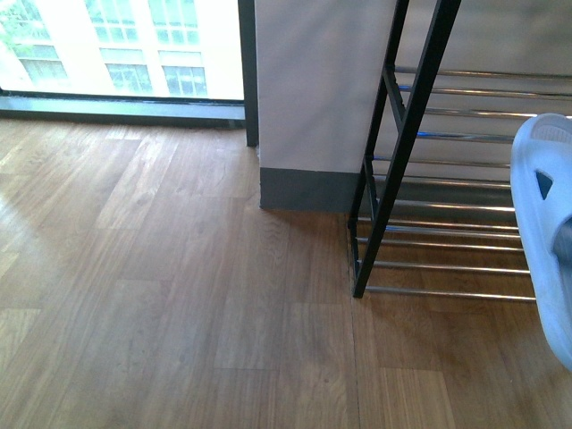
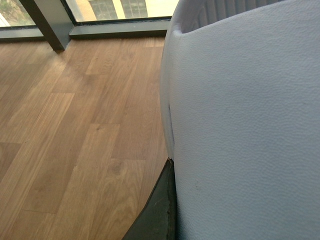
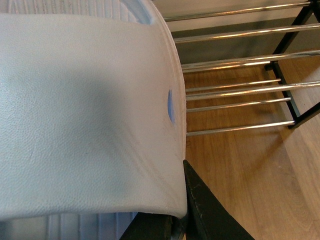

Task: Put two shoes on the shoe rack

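Two light-blue slides fill the wrist views, one to each arm. The right slide [image 3: 85, 115] lies close under the right wrist camera with its broad strap [image 3: 75, 150] uppermost. The right gripper [image 3: 172, 225] is clamped on it: one dark finger [image 3: 205, 210] presses the strap's outer edge and another dark part shows beneath the strap. Just beyond we see the rack [image 3: 300, 30], its chrome rods [image 3: 235, 55] running across to the black frame, with wood floor [image 3: 240, 170] under them.

In the front view this slide shows at the right edge. It is raised off the floor and steeply tilted, in front of the rack's lower rods and not yet on a shelf. The rack stands against a pale wall [image 1: 313, 89], with a window [image 1: 134, 45] further left.

The left slide [image 2: 240, 125] takes up most of the left wrist view, above bare floor and near the window. Of the left gripper [image 2: 167, 217] we see a single dark finger touching the slide's edge. The other is hidden, but the gripper is closed.
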{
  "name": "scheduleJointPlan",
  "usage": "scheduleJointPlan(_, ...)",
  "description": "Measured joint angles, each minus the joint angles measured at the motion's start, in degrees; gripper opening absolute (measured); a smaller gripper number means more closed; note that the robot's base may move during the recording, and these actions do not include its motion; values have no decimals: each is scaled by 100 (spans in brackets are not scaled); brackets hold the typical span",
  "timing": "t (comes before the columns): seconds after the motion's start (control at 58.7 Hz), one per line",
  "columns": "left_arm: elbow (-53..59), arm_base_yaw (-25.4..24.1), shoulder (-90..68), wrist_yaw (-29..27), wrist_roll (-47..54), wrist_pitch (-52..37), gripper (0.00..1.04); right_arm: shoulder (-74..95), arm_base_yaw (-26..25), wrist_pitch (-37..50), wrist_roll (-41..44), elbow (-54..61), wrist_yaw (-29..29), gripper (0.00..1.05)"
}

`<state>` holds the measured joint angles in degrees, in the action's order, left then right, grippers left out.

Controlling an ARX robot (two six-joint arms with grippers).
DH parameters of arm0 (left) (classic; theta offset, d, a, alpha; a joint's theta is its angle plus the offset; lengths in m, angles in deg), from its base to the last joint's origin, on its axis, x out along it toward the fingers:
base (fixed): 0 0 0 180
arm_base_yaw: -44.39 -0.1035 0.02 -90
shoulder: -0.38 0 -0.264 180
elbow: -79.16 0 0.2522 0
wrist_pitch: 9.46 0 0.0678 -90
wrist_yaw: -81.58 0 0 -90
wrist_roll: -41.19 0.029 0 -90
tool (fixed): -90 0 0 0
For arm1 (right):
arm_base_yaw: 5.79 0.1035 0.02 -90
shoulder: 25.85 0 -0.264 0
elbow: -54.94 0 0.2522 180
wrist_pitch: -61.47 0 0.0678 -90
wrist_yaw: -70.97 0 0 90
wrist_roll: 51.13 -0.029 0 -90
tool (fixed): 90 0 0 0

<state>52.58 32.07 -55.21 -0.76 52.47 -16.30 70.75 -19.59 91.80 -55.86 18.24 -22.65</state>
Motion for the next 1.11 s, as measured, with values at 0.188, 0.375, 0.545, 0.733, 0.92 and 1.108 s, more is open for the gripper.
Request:
scheduleJointPlan(0.188, 2, 0, 0, 0, -2, 0, 2, 4, 0, 0, 0, 0, 0, 1)
scheduleJointPlan(0.375, 2, 0, 0, -2, -2, 0, 2, 4, 0, -2, 0, 0, 0, 1)
scheduleJointPlan(0.545, 0, 0, 0, 0, -4, 0, 2, 4, 0, -2, 2, 0, 0, 1)
scheduleJointPlan(0.733, 2, 0, 0, 0, -4, 0, 2, 4, 0, 0, -4, 0, 0, 1)
scheduleJointPlan(0.92, 0, 0, 0, 2, -7, 0, 2, 0, 0, 0, -4, -2, 0, 1)
scheduleJointPlan(1.108, 0, 0, 0, 2, -7, 0, 2, 0, 0, 0, -4, -2, 0, 1)
